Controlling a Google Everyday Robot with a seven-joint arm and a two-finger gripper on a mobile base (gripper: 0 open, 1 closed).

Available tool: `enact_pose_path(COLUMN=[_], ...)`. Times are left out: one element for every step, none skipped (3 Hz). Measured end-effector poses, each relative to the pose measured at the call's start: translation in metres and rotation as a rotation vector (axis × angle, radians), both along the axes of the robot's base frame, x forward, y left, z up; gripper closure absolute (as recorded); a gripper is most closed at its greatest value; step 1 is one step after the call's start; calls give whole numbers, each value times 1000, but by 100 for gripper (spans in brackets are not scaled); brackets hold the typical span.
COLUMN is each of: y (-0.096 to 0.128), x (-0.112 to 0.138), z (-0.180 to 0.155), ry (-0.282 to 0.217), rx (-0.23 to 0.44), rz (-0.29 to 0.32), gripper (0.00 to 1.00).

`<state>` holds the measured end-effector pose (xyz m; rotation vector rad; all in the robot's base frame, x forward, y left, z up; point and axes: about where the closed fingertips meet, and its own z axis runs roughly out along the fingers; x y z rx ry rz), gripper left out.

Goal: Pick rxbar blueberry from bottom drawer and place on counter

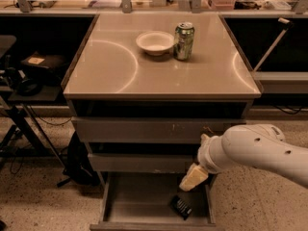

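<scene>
The rxbar blueberry [181, 207] is a small dark bar with white lettering. It lies flat on the grey floor of the open bottom drawer [137, 201], near its front right corner. My gripper [193, 177] hangs over the drawer's right side, just above and slightly right of the bar, apart from it. My white arm [260, 150] reaches in from the right. The counter [120, 71] is the glossy beige top above the drawers.
A white bowl [154, 42] and a green soda can [184, 41] stand at the back of the counter. Two shut drawers [139, 130] sit above the open one. A dark shelf with gear [33, 76] stands to the left, on a speckled floor.
</scene>
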<state>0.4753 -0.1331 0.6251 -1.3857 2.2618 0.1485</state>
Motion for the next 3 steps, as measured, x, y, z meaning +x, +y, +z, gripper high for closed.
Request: enact_pose_path(y=[-37, -37, -37], x=[42, 42, 38], z=[-49, -49, -61], ry=[-14, -14, -2], rx=[20, 21, 30], rz=[-111, -111, -112], gripper=[0, 0, 0])
